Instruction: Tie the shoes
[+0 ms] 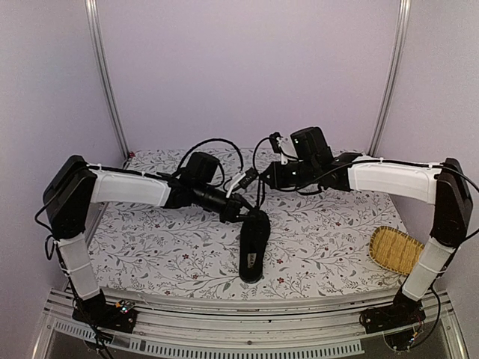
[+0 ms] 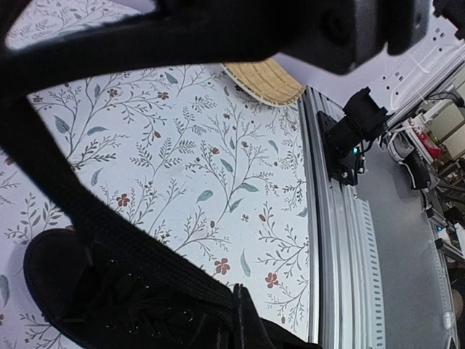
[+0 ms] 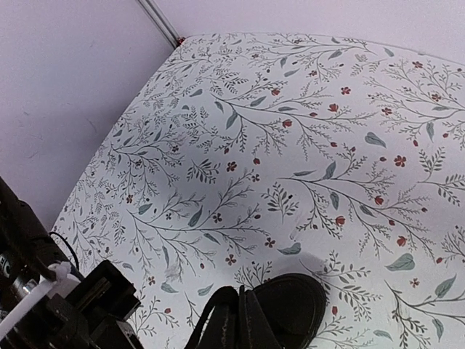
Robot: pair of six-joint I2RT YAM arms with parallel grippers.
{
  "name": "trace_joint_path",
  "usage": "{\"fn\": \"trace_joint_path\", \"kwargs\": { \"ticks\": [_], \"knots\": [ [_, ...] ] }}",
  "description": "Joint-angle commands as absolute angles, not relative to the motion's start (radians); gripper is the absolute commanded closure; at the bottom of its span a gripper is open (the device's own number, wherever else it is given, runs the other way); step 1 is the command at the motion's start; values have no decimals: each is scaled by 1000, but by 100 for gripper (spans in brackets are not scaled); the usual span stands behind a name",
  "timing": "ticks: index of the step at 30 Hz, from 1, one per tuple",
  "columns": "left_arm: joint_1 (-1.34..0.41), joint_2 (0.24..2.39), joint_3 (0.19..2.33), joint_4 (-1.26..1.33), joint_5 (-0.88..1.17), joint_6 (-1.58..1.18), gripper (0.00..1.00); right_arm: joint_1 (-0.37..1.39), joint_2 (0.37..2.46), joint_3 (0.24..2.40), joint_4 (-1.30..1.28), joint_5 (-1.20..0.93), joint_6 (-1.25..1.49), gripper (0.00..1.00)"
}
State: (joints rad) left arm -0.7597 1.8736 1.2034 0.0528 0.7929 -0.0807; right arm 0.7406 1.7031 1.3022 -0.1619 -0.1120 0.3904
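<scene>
Left arm: elbow raised over the left edge of the worktop, forearm running level toward the middle. The left gripper is low at the far end of the shoe. In the left wrist view its fingers stand apart, one across the top of the view and one slanting down onto the shoe, with floral cloth showing between them.

Right arm: mirrored, with the elbow high over the right edge and the forearm reaching in toward the centre. The right gripper hangs just beyond the shoe's far end, close to the left gripper. Its fingers barely show in the right wrist view, but they are together.

Counts: two arms, one shoe, one woven tray.

The shoe is all black and low-top. It lies about mid-worktop, a little toward the near edge, lengthwise from far to near. The toe points to the far edge and the opening faces the near edge, with a pale insole label inside. The thin black laces run through the eyelets; whether they are knotted is not clear.

The tray lies flat by the right edge, well apart from the shoe.
</scene>
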Motion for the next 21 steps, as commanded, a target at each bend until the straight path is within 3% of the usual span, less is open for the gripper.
{"fn": "trace_joint_path", "kwargs": {
  "ticks": [1,8,12,21],
  "knots": [
    [-771,1847,1169,103,785,-90,100,737,1785,1361,-14,-233,311,98],
    [-768,1833,1137,141,770,-120,100,737,1936,1461,99,-448,269,96],
    [-766,1820,1096,212,750,-171,100,736,1993,1475,92,-438,292,85],
    [-764,1801,999,354,712,-279,100,676,1893,1413,38,-387,296,24]
  ]
}}
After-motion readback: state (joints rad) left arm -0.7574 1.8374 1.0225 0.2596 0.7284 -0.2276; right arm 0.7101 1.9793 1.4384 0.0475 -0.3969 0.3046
